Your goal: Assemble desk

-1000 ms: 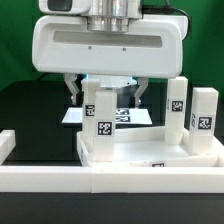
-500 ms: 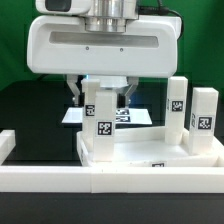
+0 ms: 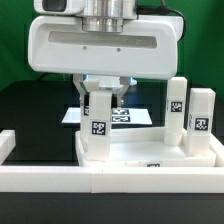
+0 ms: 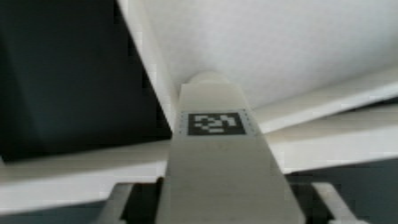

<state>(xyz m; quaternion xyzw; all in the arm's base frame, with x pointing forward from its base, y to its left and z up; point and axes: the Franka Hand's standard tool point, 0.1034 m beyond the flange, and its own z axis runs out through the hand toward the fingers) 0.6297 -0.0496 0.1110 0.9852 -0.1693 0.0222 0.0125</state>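
- The pincer [image 3: 101,98] hung straight over the nearest desk leg [image 3: 99,127], its two dark fingers [image 3: 85,97] pressed against opposite sides of the leg's top; it looked clenched on that leg.
- The leg stood upright, long axis vertical and in line with the pincer's approach, so any lift or twist would run along that axis.
- The foot of the leg sat at the corner of the tabletop panel [image 3: 150,160] on the exterior view's left; whether it was seated in a hole or merely resting there could not be told.
- In the wrist view the leg [image 4: 219,150] ran away from the camera between the fingers, its square tag facing the lens, with the panel's raised rim crossing behind it.
- Two more legs [image 3: 176,110] and [image 3: 203,122] stood upright on the exterior view's right, close together and well apart from the held one.
- The parts were white, matte, hard-looking plastic: the legs square-section blocks with flat faces, each bearing a black-and-white tag.
- The marker board [image 3: 128,116] lay flat on the black bench [image 3: 30,110] behind the panel.
- A long white border rail [image 3: 60,180] ran along the front edge.
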